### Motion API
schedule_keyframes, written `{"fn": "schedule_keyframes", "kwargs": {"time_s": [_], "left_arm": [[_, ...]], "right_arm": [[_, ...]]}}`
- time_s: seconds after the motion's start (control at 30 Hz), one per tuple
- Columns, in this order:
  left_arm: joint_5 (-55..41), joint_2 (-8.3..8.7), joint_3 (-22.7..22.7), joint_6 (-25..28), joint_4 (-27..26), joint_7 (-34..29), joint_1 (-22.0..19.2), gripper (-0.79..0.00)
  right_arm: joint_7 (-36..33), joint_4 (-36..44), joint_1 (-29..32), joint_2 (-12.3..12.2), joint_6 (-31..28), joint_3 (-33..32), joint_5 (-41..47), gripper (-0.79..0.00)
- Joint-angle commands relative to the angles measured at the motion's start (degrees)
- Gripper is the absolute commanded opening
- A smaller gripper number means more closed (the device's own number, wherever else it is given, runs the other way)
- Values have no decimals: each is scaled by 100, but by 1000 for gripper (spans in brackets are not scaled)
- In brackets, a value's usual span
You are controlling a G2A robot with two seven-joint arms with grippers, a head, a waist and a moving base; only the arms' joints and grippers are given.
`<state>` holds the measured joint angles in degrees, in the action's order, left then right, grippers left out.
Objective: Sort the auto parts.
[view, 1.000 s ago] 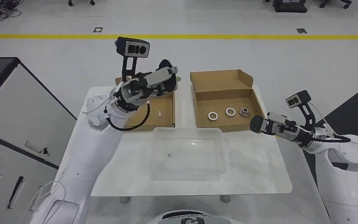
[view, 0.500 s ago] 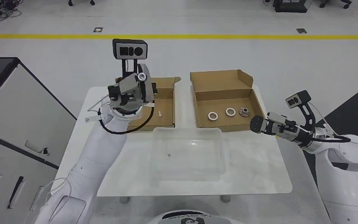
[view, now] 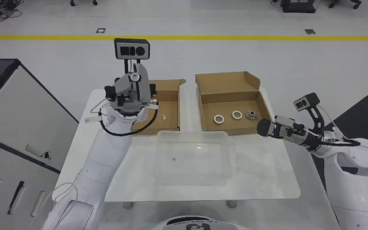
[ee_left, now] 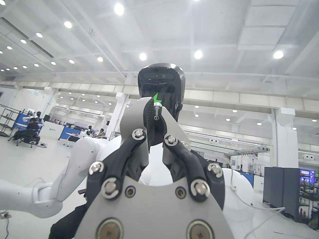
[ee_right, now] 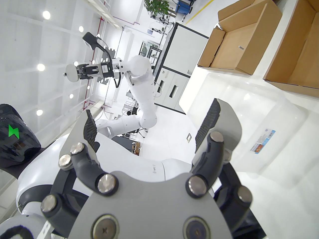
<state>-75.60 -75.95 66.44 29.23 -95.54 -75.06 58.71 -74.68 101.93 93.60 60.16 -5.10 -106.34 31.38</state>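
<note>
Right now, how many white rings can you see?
2. Both lie in the cardboard box on the robot's right: one ring, the other beside it, next to a grey metal part. More might hide behind box walls.

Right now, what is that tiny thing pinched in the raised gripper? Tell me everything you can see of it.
It is a small silver screw, metallic by its shine, with a threaded shank and a wider end. It lies lengthwise in the left gripper, clamped between its black ribbed pads, and nothing else touches it. The gripper holds it high above the table near the left cardboard box, pointing upward.
</note>
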Motion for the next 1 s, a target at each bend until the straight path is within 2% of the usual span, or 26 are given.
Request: {"fn": "schedule_keyframes", "kwargs": {"time_s": [0.0, 0.1, 0.17, 0.27, 0.4, 0.73, 0.9, 0.97], "left_arm": [[315, -11, 3, 49, 56, 50, 11, -785], [966, 7, 38, -20, 100, 141, -18, -785], [1780, 48, 81, -166, 142, 166, -74, -785], [2000, 48, 56, -294, 23, 409, -20, -785], [1637, 15, 19, -195, -130, 428, 38, -785], [-99, -138, -11, 72, -162, 73, 117, -785], [-46, -193, 57, -1, -95, 0, 109, -785], [420, -183, 91, -30, 38, -24, 89, -785]], "right_arm": [[0, 0, 0, 0, 0, 0, 0, 0], [0, 0, 0, 0, 0, 0, 0, 0], [0, 0, 0, 0, 0, 0, 0, 0], [0, 0, 0, 0, 0, 0, 0, 0], [0, 0, 0, 0, 0, 0, 0, 0], [0, 0, 0, 0, 0, 0, 0, 0], [0, 0, 0, 0, 0, 0, 0, 0], [0, 0, 0, 0, 0, 0, 0, 0]]}}
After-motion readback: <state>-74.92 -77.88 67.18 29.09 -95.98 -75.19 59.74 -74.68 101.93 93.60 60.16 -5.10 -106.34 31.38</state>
